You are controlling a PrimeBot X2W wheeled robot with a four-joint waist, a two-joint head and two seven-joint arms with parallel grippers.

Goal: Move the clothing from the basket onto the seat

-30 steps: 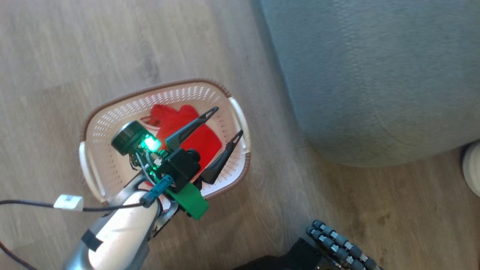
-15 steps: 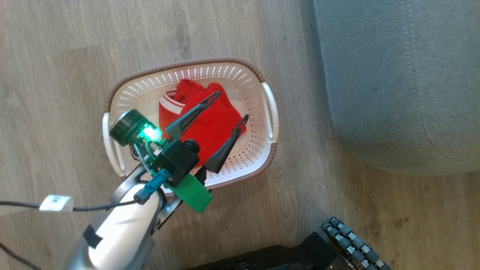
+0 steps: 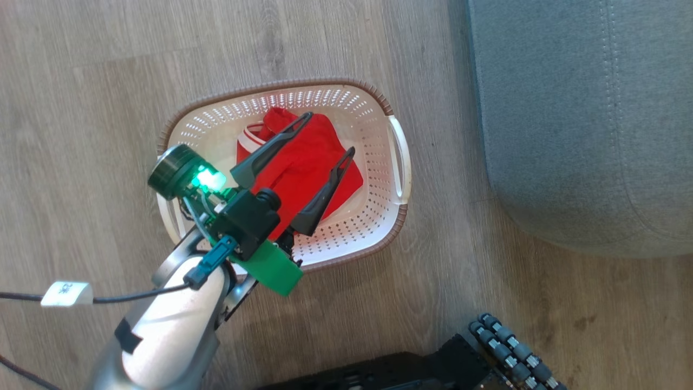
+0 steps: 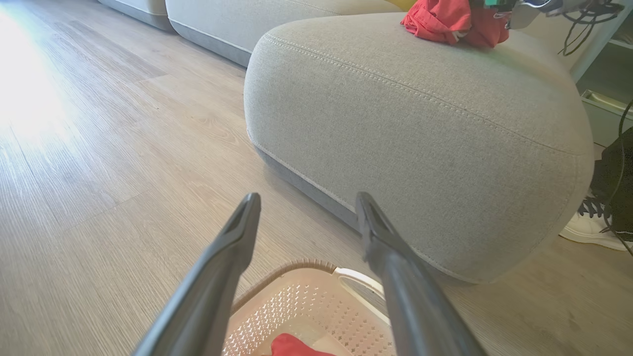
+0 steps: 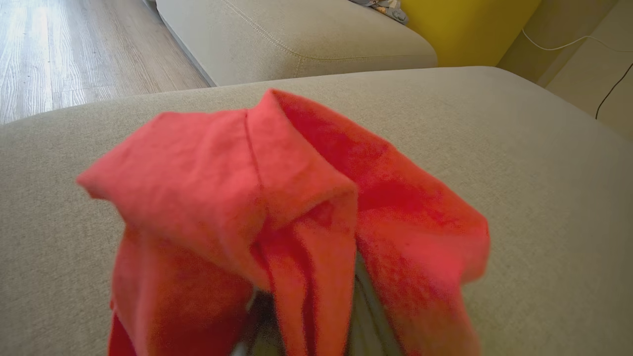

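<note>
Pale wood floor (image 3: 81,81), grey seat (image 3: 568,135): my right gripper (image 5: 309,316) clamps one red garment (image 5: 296,198) over it; my left gripper (image 3: 330,132) hangs open above the trimmed garment (image 3: 308,162) in the basket (image 3: 346,238). Next, I judge: release right, lower left.

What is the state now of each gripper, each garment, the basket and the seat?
left gripper: open, empty, above basket
right gripper: shut on the other garment
basket: upright on the floor, holding the trimmed garment
trimmed garment: crumpled, not gripped
other garment: draped over the right gripper, at the seat
</note>
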